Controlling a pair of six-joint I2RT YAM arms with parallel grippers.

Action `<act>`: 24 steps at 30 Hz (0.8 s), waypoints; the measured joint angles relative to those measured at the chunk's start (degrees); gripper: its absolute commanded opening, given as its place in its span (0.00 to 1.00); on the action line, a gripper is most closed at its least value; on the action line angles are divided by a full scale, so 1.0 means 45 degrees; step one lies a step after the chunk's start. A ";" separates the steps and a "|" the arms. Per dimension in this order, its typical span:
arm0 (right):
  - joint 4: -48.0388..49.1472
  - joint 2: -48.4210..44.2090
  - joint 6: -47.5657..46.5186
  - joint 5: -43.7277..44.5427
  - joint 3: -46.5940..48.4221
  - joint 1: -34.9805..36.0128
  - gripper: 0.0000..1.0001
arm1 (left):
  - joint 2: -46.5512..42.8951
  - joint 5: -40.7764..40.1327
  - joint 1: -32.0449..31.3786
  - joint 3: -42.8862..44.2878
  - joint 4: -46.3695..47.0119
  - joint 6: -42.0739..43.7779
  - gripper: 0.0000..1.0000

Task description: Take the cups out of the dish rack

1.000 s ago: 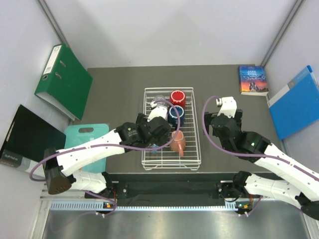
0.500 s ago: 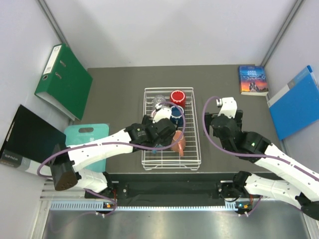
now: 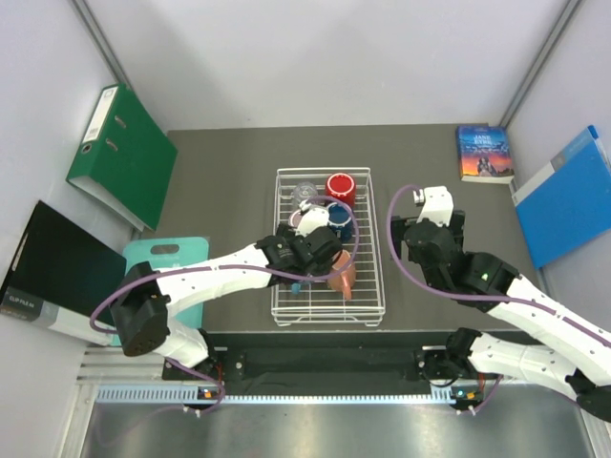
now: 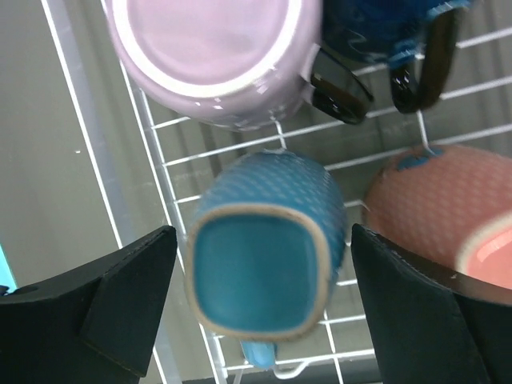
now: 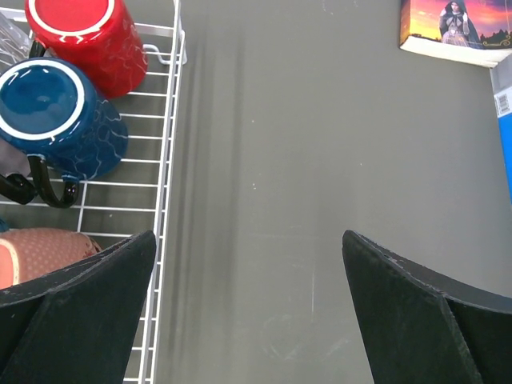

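Note:
The white wire dish rack [image 3: 368, 286] sits mid-table. It holds a red mug [image 3: 340, 187], a clear glass tumbler [image 3: 305, 191], a dark blue mug [image 3: 336, 218], a mauve-pink mug [image 3: 307, 218] and a salmon-orange mug [image 3: 342, 275]. My left gripper [image 3: 304, 256] hangs over the rack's left side. In the left wrist view it [image 4: 264, 296] is open, its fingers either side of the light blue mug [image 4: 264, 256], which stands upside down, not touching it. My right gripper [image 5: 248, 312] is open and empty over bare table right of the rack [image 5: 164, 160].
A green binder [image 3: 122, 153], a black folder [image 3: 52, 262] and a teal cutting board [image 3: 167, 262] lie at the left. A book [image 3: 484, 153] and a blue folder [image 3: 568, 196] lie at the back right. Walls close in the table on three sides.
My left arm has swung rightward and the gripper has moved down and slightly right, over the light blue mug. The right arm has not moved.

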 measured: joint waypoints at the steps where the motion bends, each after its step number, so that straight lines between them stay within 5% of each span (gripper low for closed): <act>1: 0.0000 0.0000 -0.0019 0.0000 -0.0005 0.0000 1.00 | 0.0000 0.0005 0.0092 -0.0039 0.0034 -0.0034 0.92; 11: 0.0073 0.0010 -0.0199 -0.0005 -0.0019 0.0000 1.00 | -0.0005 0.0000 0.0432 -0.0311 0.0559 -0.0126 0.63; 14: 0.0141 0.0039 -0.0199 -0.0010 -0.0024 0.0000 1.00 | -0.0005 0.0000 0.0432 -0.0335 0.0675 -0.0131 0.38; 15: 0.0189 0.0068 -0.0199 -0.0015 -0.0029 0.0000 0.99 | -0.0010 0.0000 0.0432 -0.0345 0.0699 -0.0131 0.19; 17: 0.0306 0.0151 -0.0204 -0.0015 -0.0029 0.0000 1.00 | -0.0010 0.0000 0.0432 -0.0359 0.0743 -0.0126 0.00; 24: 0.0525 0.0282 -0.0209 -0.0024 -0.0034 0.0000 1.00 | -0.0092 0.0024 0.0432 -0.0359 0.0646 -0.0131 0.00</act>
